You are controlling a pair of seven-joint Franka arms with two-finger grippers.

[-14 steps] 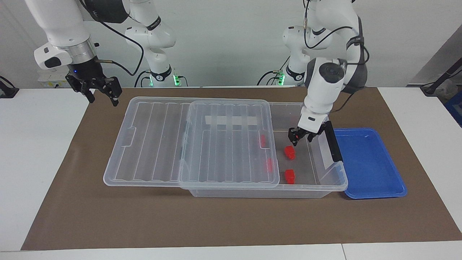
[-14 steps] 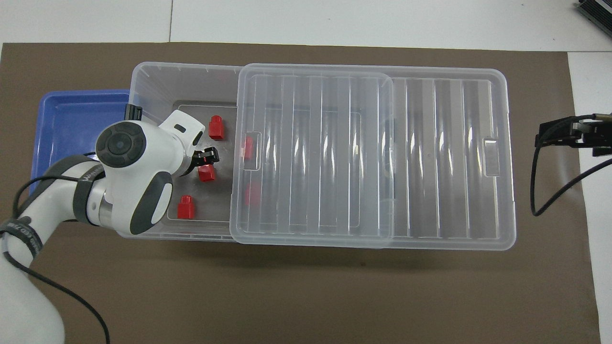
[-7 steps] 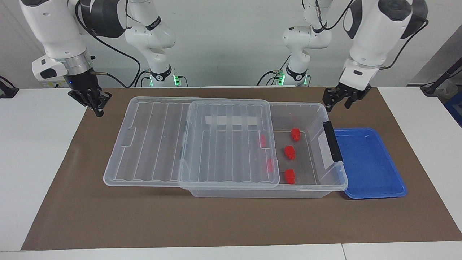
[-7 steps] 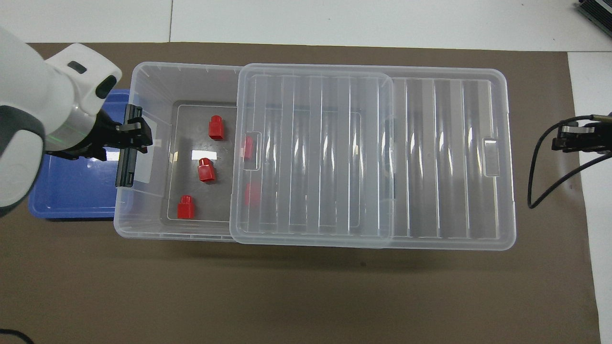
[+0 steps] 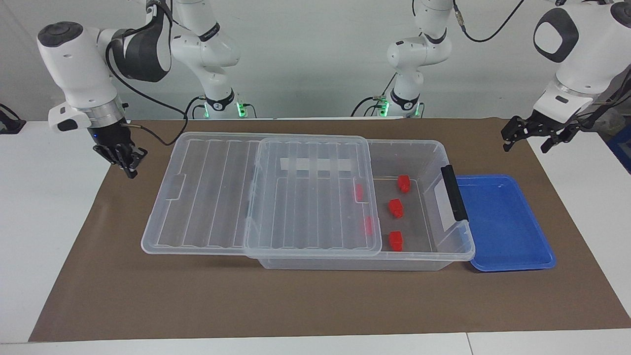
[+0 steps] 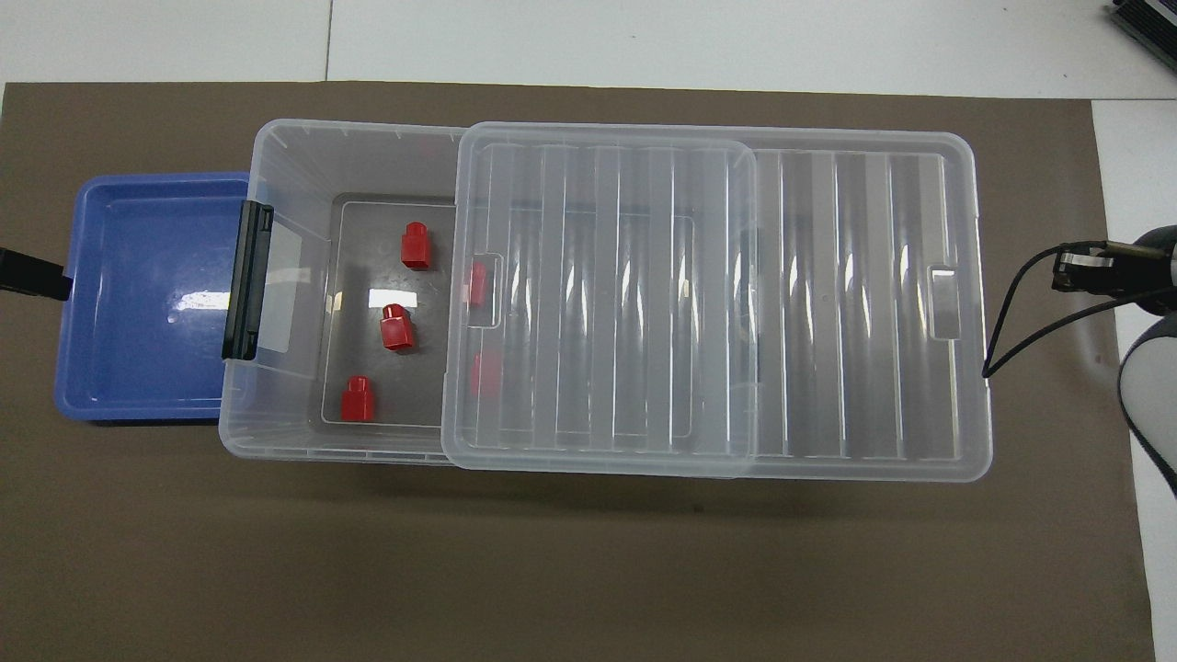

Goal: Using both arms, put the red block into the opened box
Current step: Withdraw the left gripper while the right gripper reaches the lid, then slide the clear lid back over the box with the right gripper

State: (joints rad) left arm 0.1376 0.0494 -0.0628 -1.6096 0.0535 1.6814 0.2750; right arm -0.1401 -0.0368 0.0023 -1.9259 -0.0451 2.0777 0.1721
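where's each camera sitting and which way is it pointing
Facing view: high across the table, looking back at the robots; both white arms show in part, the left gripper open over the mat's edge, the right gripper shut over the other edge.
Overhead view: high above the robots' end, looking steeply down; only a black sliver of the left gripper and part of the right arm's wrist show.
Shared: the large clear plastic box, its ribbed clear lid slid aside, red blocks inside, and the shallow blue tray, half a turn apart.
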